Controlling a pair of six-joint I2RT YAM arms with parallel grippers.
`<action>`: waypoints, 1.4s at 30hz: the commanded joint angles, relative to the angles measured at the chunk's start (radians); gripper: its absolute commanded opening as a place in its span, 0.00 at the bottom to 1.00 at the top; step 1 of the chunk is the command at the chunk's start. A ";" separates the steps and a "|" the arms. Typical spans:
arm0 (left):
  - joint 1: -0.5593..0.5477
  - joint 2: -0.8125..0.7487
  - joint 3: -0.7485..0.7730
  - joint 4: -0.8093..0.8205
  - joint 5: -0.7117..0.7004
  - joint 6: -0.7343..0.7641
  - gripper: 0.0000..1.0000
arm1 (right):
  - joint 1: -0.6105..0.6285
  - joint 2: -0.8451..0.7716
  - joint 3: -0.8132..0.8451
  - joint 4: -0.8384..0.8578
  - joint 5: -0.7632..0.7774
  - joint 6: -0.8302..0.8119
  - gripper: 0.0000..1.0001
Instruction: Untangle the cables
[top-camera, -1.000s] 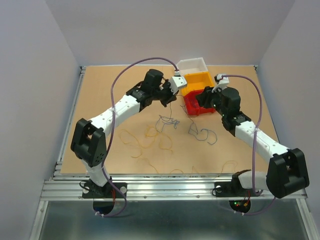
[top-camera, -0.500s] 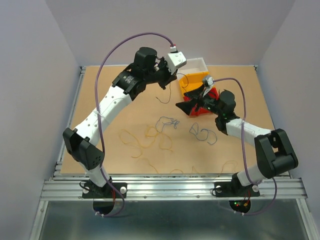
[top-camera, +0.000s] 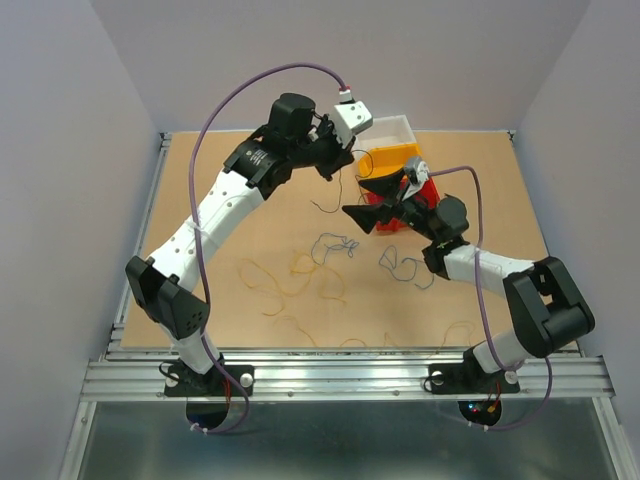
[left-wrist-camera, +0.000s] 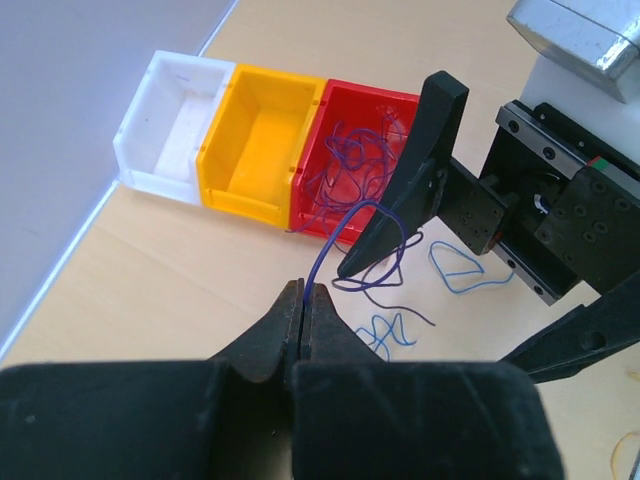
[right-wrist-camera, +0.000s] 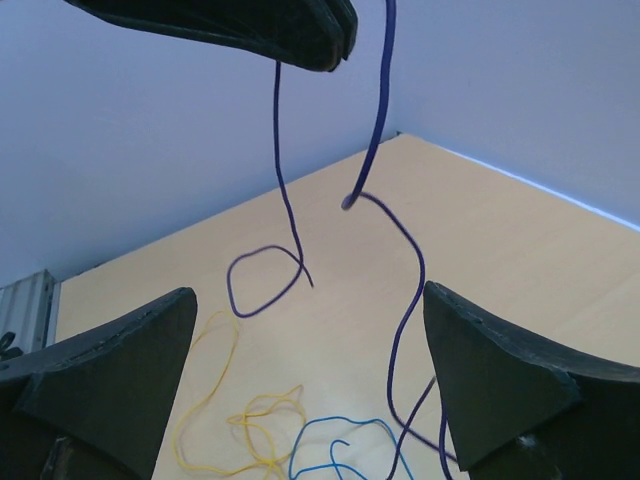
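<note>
Standing beside the rig, I observed the left gripper (left-wrist-camera: 303, 296) raised above the table (top-camera: 200, 190), its fingers pressed together on one dark purple cable (right-wrist-camera: 383, 100). That cable hung down from the pinch, just in front of the right gripper (top-camera: 361, 200), whose fingers were spread wide with nothing between them. More purple cables (left-wrist-camera: 355, 155) lay in the red bin (left-wrist-camera: 372, 93). Loose yellow cables (top-camera: 300, 272) and blue cables (top-camera: 405, 266) lay on the table.
</note>
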 joint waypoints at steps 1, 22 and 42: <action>-0.008 -0.018 0.017 0.044 0.004 -0.061 0.00 | 0.021 -0.057 -0.041 0.066 0.112 -0.054 0.99; -0.017 -0.028 -0.098 0.211 -0.051 -0.214 0.00 | 0.195 -0.014 0.028 -0.005 0.465 -0.177 0.22; 0.196 0.030 -0.213 0.337 0.072 -0.287 0.21 | 0.193 -0.121 0.008 -0.132 0.433 -0.180 0.01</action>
